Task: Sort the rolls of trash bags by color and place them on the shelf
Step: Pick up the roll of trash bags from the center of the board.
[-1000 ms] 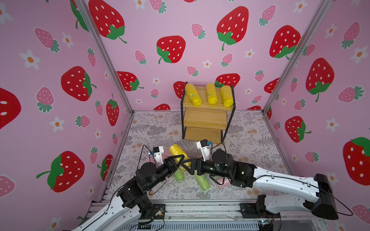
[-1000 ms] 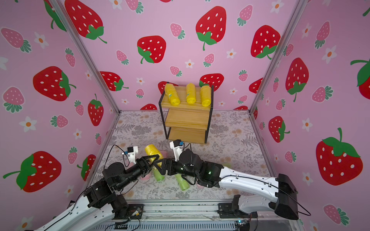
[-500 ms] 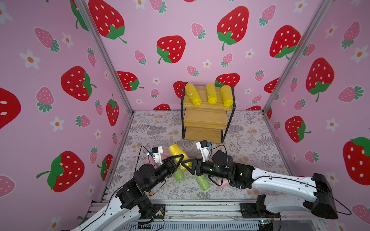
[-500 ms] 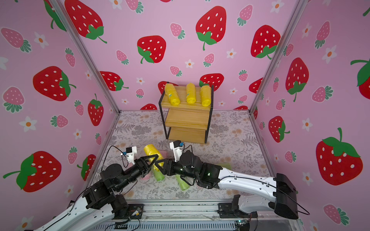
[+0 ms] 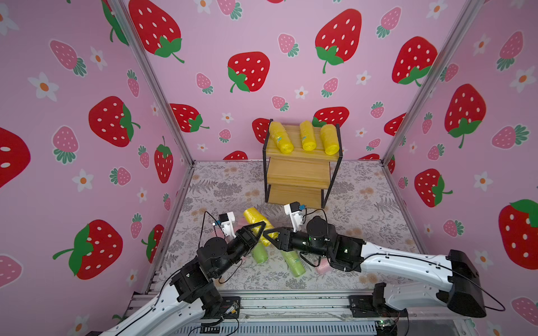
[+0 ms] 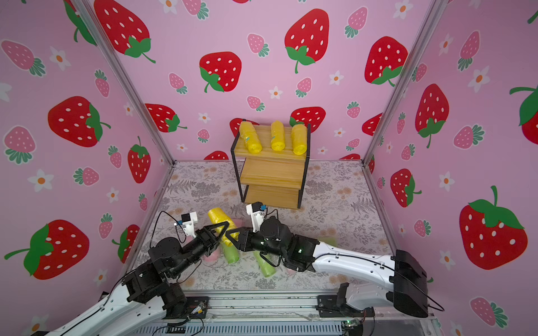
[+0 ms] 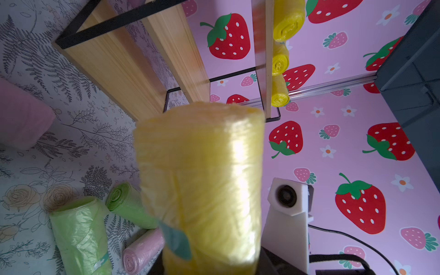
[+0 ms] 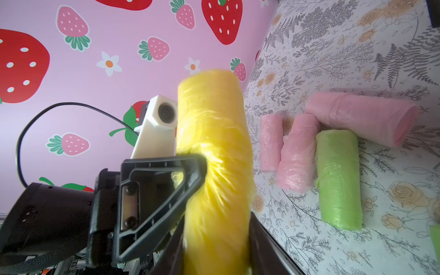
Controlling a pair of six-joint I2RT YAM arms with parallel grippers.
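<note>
Lower centre in a top view: left gripper (image 5: 261, 232) clamped on the yellow roll (image 5: 254, 216). Right gripper (image 5: 270, 235) faced it from frame right, jaws pinching the same roll.

Three-tier light wooden shelf in a black wire frame (image 5: 300, 174): is standing at the back middle of the flower-printed floor mat (image 5: 227, 180).

Three yellow crinkly film rolls: are lying side by side on its top tier, at left (image 5: 281, 139), middle (image 5: 307, 140) and right (image 5: 329, 139).

Fourth yellow film roll (image 5: 254, 216): is hanging before the shelf.

Two light green film rolls (image 5: 260, 253) (image 5: 294, 261): are lying on the mat nearer still, with pale pink film rolls (image 8: 297, 152) beside them.
</note>
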